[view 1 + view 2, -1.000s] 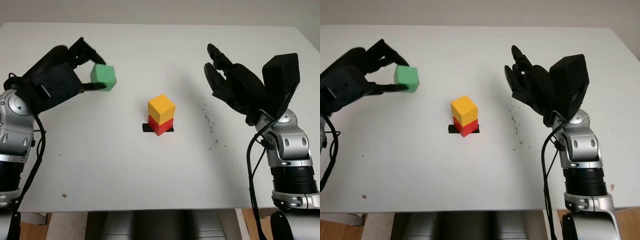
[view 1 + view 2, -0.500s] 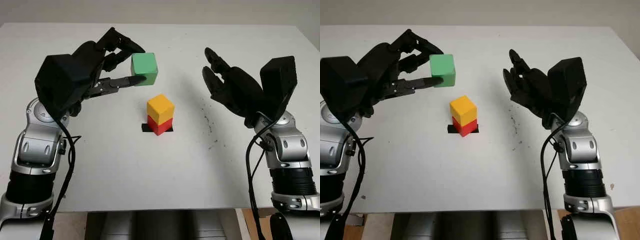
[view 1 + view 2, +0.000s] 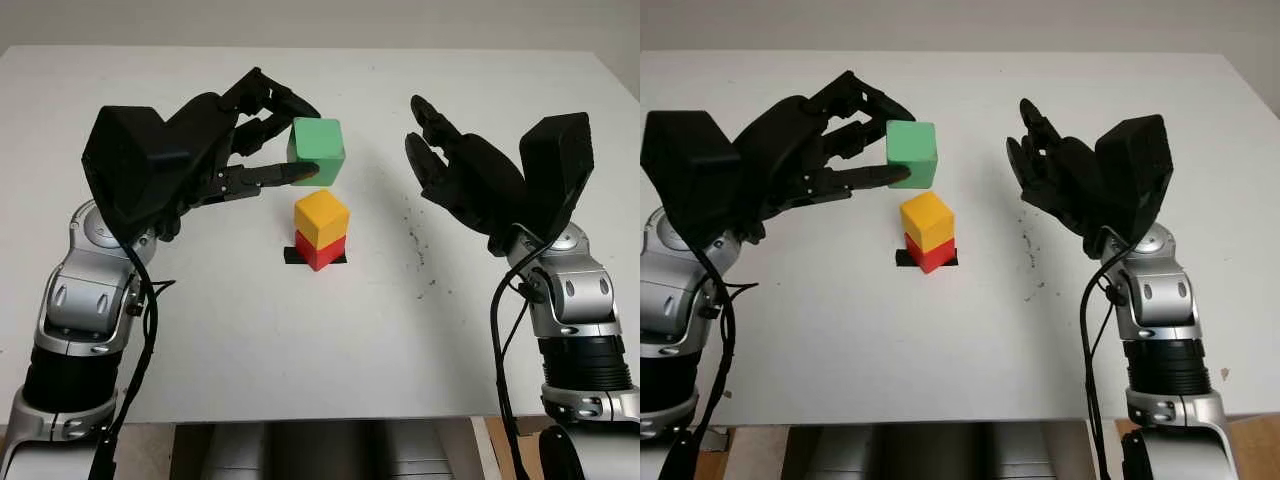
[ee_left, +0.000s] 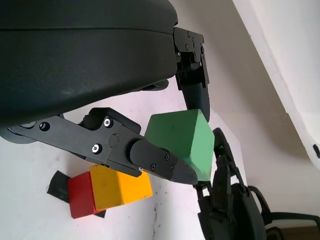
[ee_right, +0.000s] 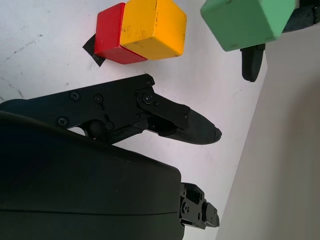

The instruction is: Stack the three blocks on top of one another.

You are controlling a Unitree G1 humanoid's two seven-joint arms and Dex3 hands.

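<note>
The green block (image 3: 317,152) is pinched by the left hand (image 3: 235,150) between opposed fingers (image 4: 160,165) pressing on two facing sides, and is carried in the air, clear of the table (image 3: 300,330). It is seen just above and slightly behind the yellow block (image 3: 322,219), not touching it. The yellow block is seated on the red block (image 3: 320,252), and the pair stands at the table's centre on a small black marker (image 3: 293,256). The yellow block sits a little askew on the red one, so the landing face is not perfectly square to the base. The right hand (image 3: 450,175) is held open above the table to the right of the stack, well apart from it, with nothing in it. The green block is judged to be light and rigid, probably painted wood or dense foam, with smooth flat faces and crisp edges; little give is expected under the fingers. Slip is considered possible on the smooth faces, so hold is best kept on opposite side faces near mid-height, leaving the underside free for placement. The block appears slightly tilted in the grasp; levelling is judged necessary before lowering. Two of three blocks are stacked, and the last placement is not yet done. A light two-block stack is expected to topple easily if nudged sideways on release.
</note>
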